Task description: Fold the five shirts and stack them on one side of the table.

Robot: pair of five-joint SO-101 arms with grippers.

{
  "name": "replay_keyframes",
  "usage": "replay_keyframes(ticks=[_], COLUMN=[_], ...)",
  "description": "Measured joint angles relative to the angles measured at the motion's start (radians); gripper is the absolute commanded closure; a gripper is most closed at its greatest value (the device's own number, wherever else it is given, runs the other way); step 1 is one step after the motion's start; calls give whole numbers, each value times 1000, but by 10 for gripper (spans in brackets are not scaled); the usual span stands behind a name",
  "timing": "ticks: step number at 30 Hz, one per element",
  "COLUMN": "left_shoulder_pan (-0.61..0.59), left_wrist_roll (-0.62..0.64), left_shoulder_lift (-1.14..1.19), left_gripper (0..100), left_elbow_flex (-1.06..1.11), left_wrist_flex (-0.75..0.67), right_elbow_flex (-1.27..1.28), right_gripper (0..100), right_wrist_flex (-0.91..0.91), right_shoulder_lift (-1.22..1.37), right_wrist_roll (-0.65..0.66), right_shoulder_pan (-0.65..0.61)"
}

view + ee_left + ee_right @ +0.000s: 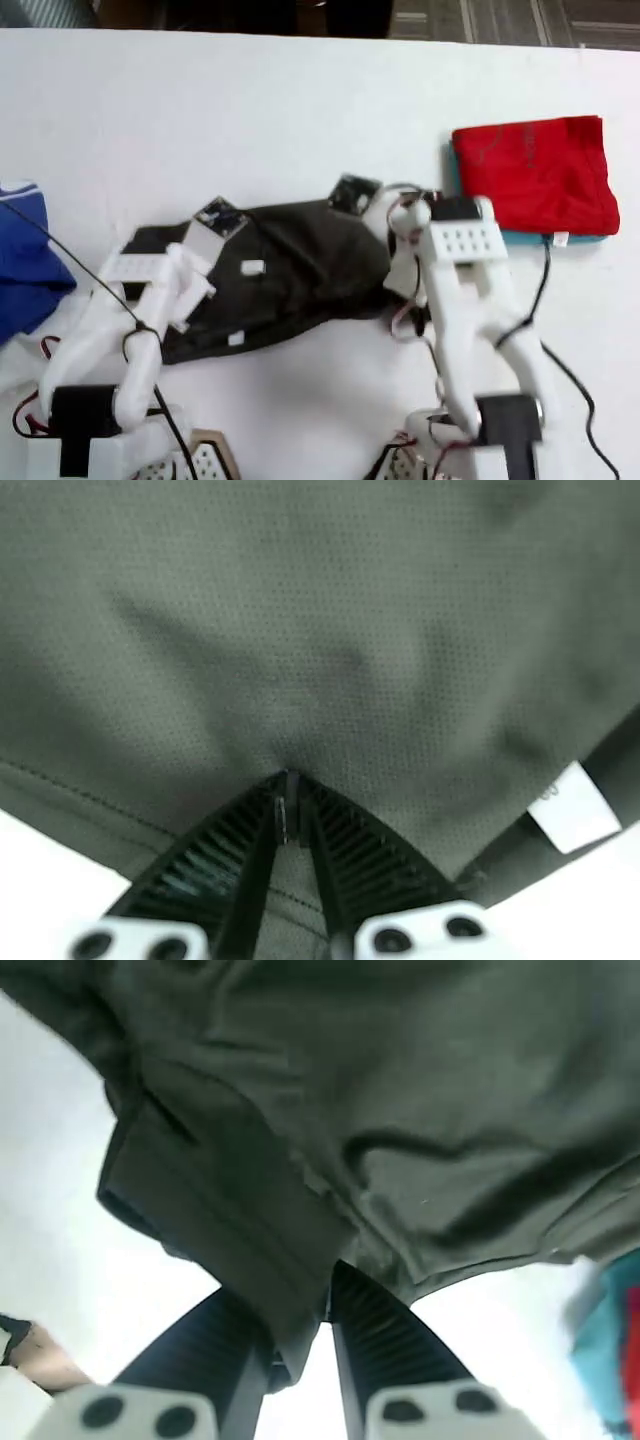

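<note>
I see a white table (300, 110) taking up nearly the whole overhead view. Its top is matte and plain, and its far edge runs straight across near the top. Past that edge on the right lies grey floor (500, 18), crossed by thin pale lines like tile or carpet seams. Toward the middle there is a dark strip (250, 14) where I cannot make anything out. At the far left corner sits a ribbed grey surface (45, 10). The light falls even and soft across the tabletop.

Both arms low and forward; left gripper (288, 802), right gripper (305, 1310) pinched tight.
</note>
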Motion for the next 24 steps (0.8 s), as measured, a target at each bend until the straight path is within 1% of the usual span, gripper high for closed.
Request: replay_keyframes(ticks=[7,11,13,16,19,22,24], left_shoulder_pan=[0,0,0,0,0,0,0], left_wrist_roll=[0,0,0,0,0,0,0], left_shoulder_lift=[0,0,0,0,0,0,0], left_gripper=[974,974,974,974,974,974,974], left_elbow_flex=[0,0,0,0,0,0,0], left_wrist_flex=[0,0,0,0,0,0,0], right_elbow_flex=[-308,-460,-542,-678,-818,-893,-908], right_gripper=[967,869,848,857,870,892,933], right_wrist_flex=[29,77,112,126,124,124,141], right_shoulder_lift=[325,516,582,624,634,634,634], right_wrist_roll=[0,0,-14,-91,-213,-339,-370], right_shoulder_pan=[0,0,2,28,71,118,133])
